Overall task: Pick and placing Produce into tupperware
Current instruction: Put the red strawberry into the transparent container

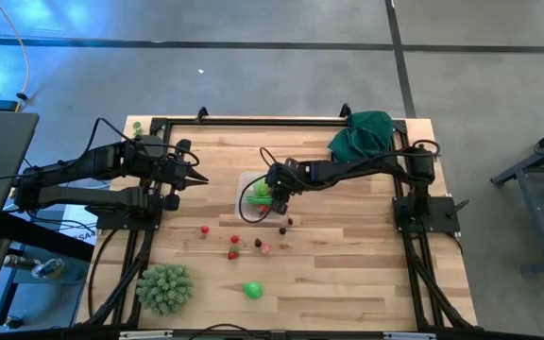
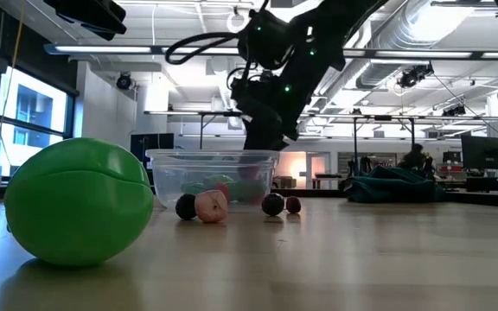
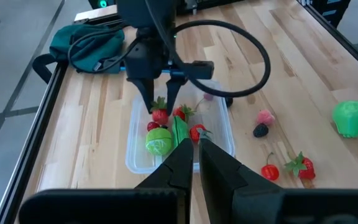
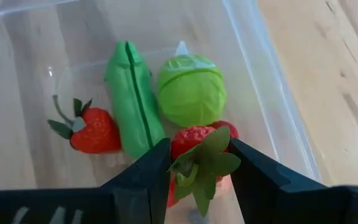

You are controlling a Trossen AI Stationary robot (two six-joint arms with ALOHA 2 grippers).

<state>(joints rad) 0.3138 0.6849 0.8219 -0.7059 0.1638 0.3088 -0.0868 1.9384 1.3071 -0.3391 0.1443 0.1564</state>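
The clear tupperware (image 1: 246, 215) stands at the table's middle. In it lie a red strawberry (image 4: 93, 132), a long green vegetable (image 4: 132, 102), a round light-green one (image 4: 191, 90) and another red piece (image 4: 227, 127). My right gripper (image 4: 197, 149) reaches in from above and is shut on a leafy red strawberry (image 4: 194, 140). More small produce lies loose on the table on the tupperware's near side, such as a pink berry (image 3: 265, 116) and a red strawberry (image 3: 303, 167). My left gripper (image 1: 199, 178) waits shut at the left, above the table. My right gripper pinches the strawberry's red body (image 4: 178, 144) between its two fingers, with the green leaves turned up toward the wrist. The fingers (image 3: 146, 93) slant down from the table's right side. The strawberry sits inside the tupperware's rim (image 3: 132, 162); whether it touches the bottom I cannot tell.
A big green toy fruit (image 1: 251, 290) and a spiky pale-green ball (image 1: 165, 288) lie near the front edge. A dark green cloth (image 1: 362, 134) is bunched at the far right corner. Bare wood stretches to the right of the loose pieces.
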